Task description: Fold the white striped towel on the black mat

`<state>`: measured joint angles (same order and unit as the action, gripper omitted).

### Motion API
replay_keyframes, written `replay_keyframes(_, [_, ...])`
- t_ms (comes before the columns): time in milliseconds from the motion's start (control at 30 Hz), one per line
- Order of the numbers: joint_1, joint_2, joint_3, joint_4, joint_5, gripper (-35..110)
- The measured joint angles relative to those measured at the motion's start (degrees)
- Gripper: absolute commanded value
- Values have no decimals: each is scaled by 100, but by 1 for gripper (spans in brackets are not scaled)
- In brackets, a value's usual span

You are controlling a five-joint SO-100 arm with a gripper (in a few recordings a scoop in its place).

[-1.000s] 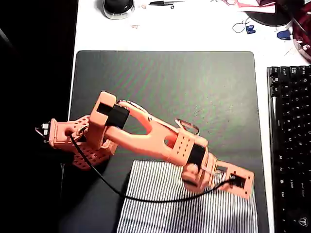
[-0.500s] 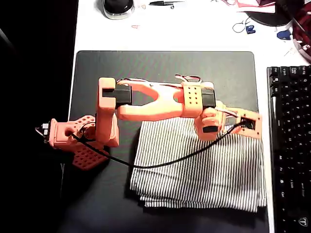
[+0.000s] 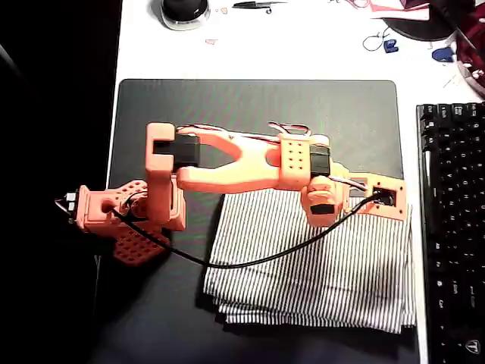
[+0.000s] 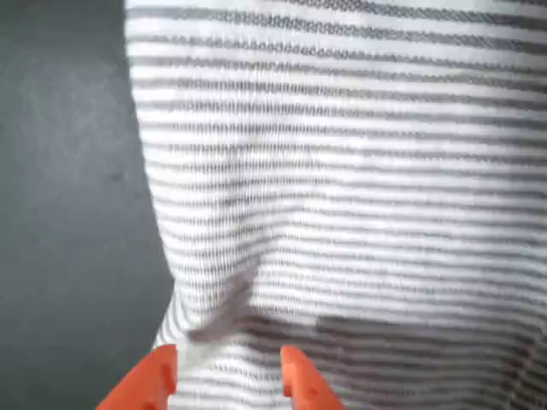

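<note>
The white striped towel [image 3: 318, 265] is seen lying on the black mat [image 3: 258, 114], toward the mat's near right corner in the overhead view, with stacked layers visible along its near edge, so at least one fold appears to have been made. The far half of the mat is left bare. The orange arm [image 3: 227, 159] is stretched across the mat, and the end effector [image 4: 224, 376] is placed at the towel's far edge. In the wrist view its two orange fingers [image 4: 145, 384] are seen parted by a narrow gap, with a small ridge of striped cloth bunched between them; whether that cloth is actually gripped cannot be told.

Several risks are judged from this. If only the top layer is pinched, the layers could be separated and the fold undone when the edge is lifted. If the cloth is not gripped, the edge could be left behind. The black cable [image 3: 250, 262] draped over the towel could snag and drag it askew. The towel's right edge lies close to the mat's border beside the keyboard [image 3: 451, 227], so a sideways pull could carry it off the mat.
</note>
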<state>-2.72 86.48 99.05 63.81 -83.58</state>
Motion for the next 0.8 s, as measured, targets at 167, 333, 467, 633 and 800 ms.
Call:
replay_keyframes(167, [9, 1389, 1547, -176, -26, 0])
replay_keyframes(333, [237, 3146, 3059, -167, -211, 0])
replay_keyframes(467, [369, 4904, 4280, 158, -352, 0])
replay_keyframes(633, [343, 7233, 5537, 756, -264, 0])
replay_keyframes(800, [158, 8833, 6302, 1397, -167, 0])
